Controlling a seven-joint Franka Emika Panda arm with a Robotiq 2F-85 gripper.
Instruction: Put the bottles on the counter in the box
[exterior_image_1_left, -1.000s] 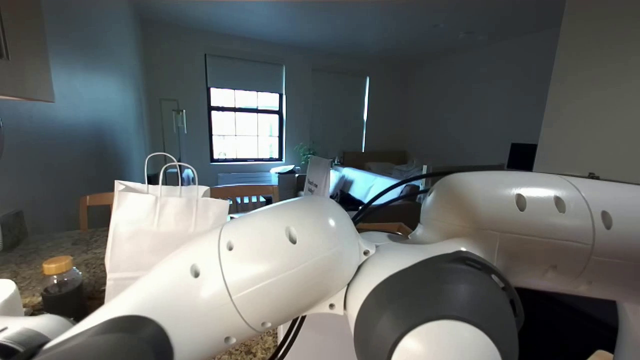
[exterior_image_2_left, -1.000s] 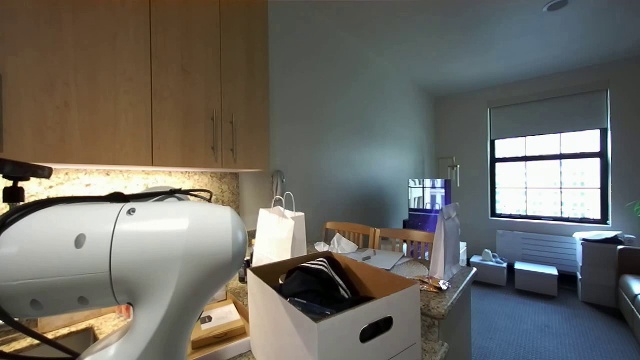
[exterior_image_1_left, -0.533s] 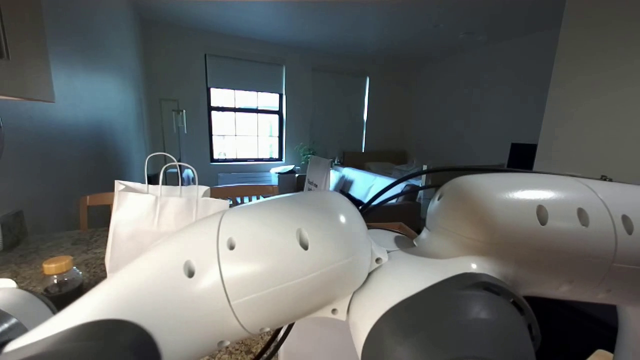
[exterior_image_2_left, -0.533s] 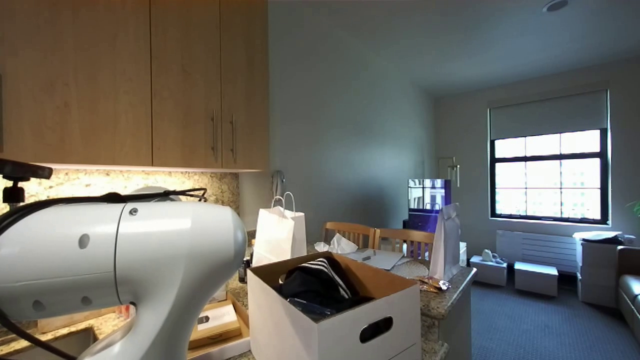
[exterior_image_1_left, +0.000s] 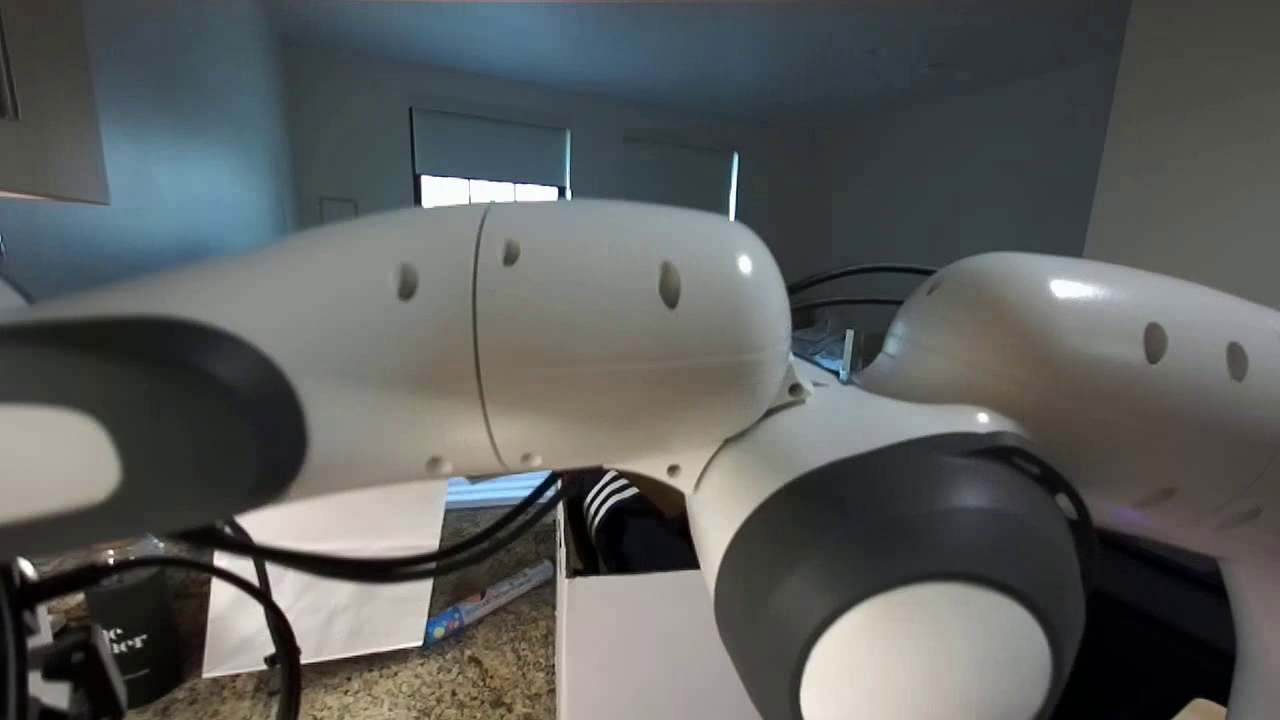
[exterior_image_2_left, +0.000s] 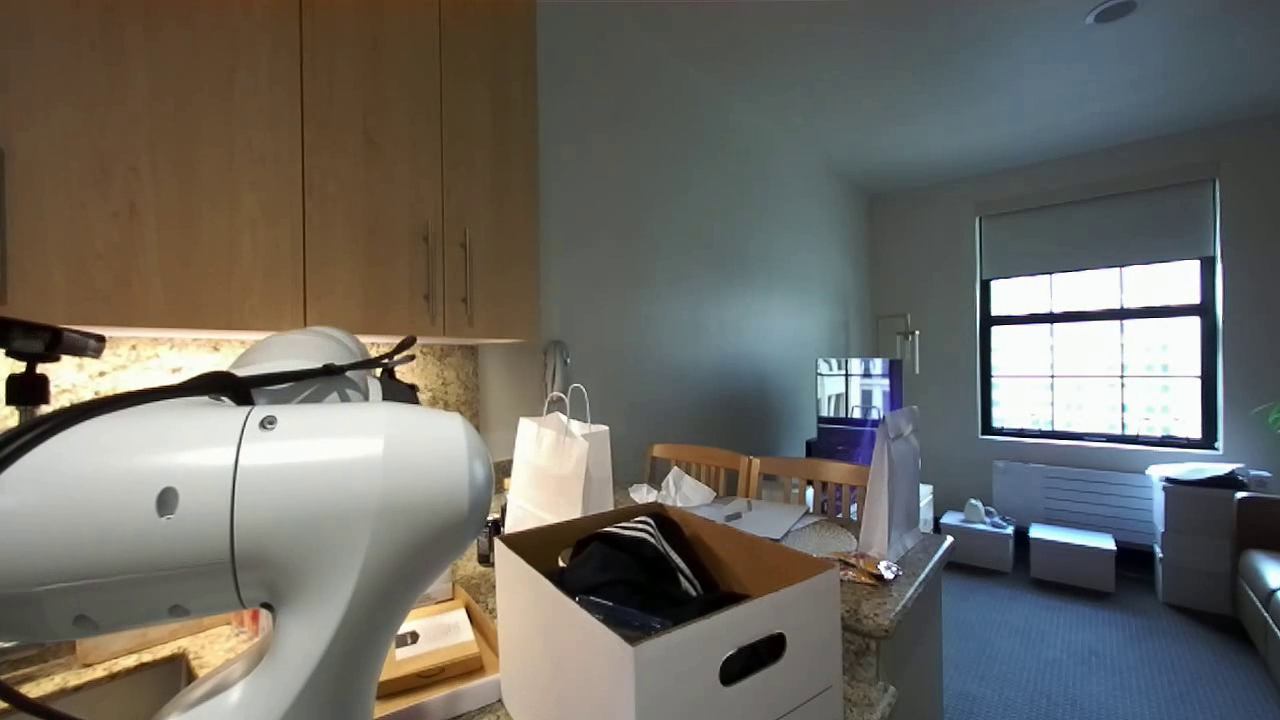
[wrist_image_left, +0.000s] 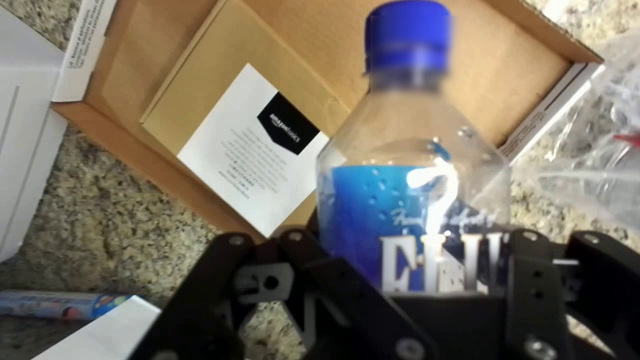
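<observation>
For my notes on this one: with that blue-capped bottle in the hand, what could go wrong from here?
The bottle might twist or slip: the hand holds it by its labelled part, cap sticking out. Dropped early, it could land in the shallow carton behind it in the wrist view. The box holds dark striped cloth, so the bottle may settle tilted.

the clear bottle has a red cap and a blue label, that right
Not quite: the cap on the clear bottle is blue, not red, as the wrist view shows. The label is blue, as you say.
</observation>
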